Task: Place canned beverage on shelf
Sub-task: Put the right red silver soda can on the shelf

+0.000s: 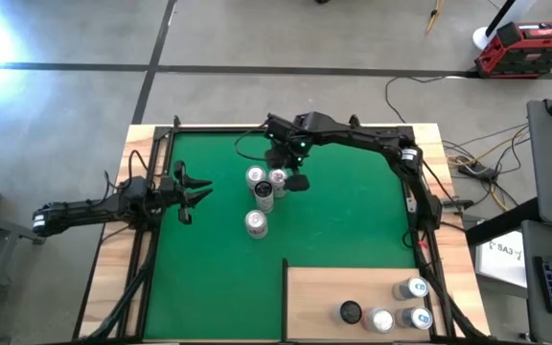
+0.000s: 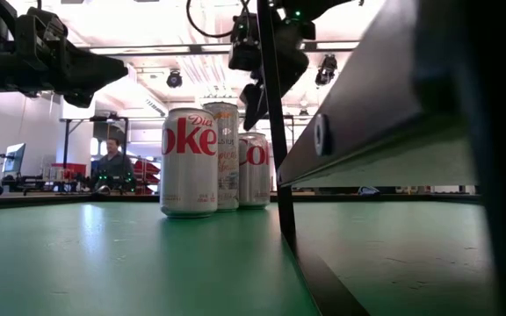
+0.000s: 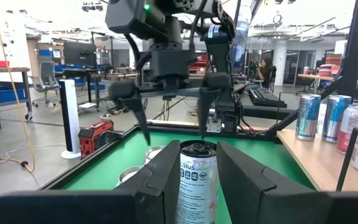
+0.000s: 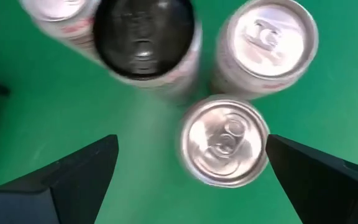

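The green mat [image 1: 353, 230] covered most of the table, and the shelf [image 1: 343, 287], a pale plywood panel, stood raised above the mat's near right corner with its long side along the near edge. The right arm [image 1: 372, 139] reached from the right edge across the far part of the mat, wrist bent down, so that the right gripper [image 1: 290, 172] hung just above a cluster of cans [image 1: 264, 196] near the mat's middle. Its fingers were spread wide and gripped nothing; in the wrist view a silver can top [image 4: 224, 140] sat between them, below. The left arm [image 1: 94, 206] reached in over the left edge, and the left gripper [image 1: 192, 195] pointed toward the cluster, fingers parted and empty. Every can stood upright, long axis vertical. Four more cans [image 1: 396, 309] stood on the shelf near its near right corner, one with a black top [image 1: 351, 311]. The cluster's labels were hard to make out from above; the low view showed a Diet Coke can [image 2: 189, 161] in front, partly hiding two behind.
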Robot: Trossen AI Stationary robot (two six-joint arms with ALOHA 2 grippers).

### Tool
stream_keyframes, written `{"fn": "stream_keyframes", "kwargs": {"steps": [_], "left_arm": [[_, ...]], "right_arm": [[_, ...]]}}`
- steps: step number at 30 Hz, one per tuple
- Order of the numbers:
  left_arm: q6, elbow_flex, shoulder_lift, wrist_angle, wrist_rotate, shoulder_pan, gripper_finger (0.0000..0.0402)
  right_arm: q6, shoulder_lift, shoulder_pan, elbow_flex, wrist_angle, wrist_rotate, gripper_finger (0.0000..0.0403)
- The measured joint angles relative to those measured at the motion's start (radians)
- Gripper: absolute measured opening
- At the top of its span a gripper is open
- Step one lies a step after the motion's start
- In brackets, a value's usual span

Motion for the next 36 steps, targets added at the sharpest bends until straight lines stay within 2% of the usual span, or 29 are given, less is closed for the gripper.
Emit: {"fn": "stream_keyframes", "kwargs": {"steps": [6,36], "left_arm": [[0.0,0.0,0.0,0.0,0.0,0.0,0.0088],[0.0,0.0,0.0,0.0,0.0,0.0,0.0088]], "right_arm": [[0.045,0.013,0.0,-0.001,0.038,0.069,0.04],[0.03,0.11,0.002,-0.001,0.063,0.079,0.04]]}}
